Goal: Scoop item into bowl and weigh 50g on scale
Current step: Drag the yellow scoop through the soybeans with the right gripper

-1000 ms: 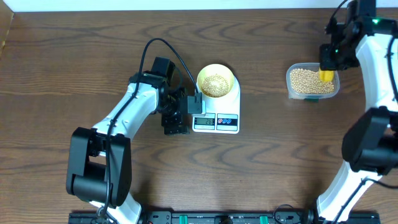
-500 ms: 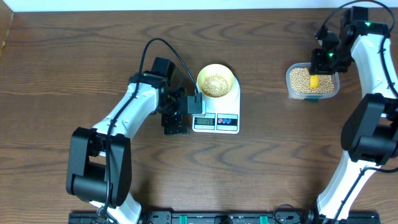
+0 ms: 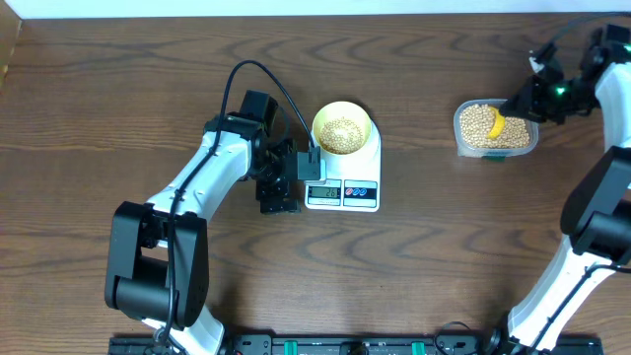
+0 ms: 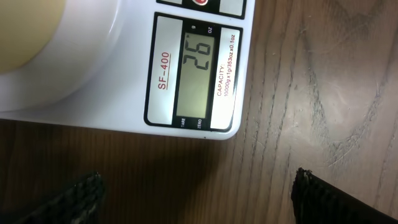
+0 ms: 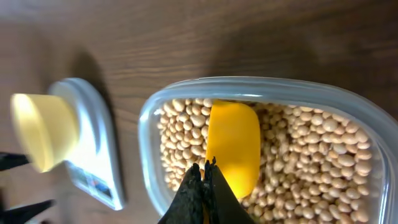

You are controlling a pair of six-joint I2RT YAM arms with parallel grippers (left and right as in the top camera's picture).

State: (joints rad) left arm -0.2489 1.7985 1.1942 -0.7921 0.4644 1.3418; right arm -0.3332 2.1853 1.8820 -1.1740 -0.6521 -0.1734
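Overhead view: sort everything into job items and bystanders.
Job: beans, clear tub, yellow scoop in the right pincer, bowl, scale.
Just there: black cable, wooden table.

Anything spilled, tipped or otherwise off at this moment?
Nothing stands out. The beans lie inside the tub and the bowl; none show on the table. The bowl sits upright on the scale, and the right gripper holds the yellow scoop in the tub.
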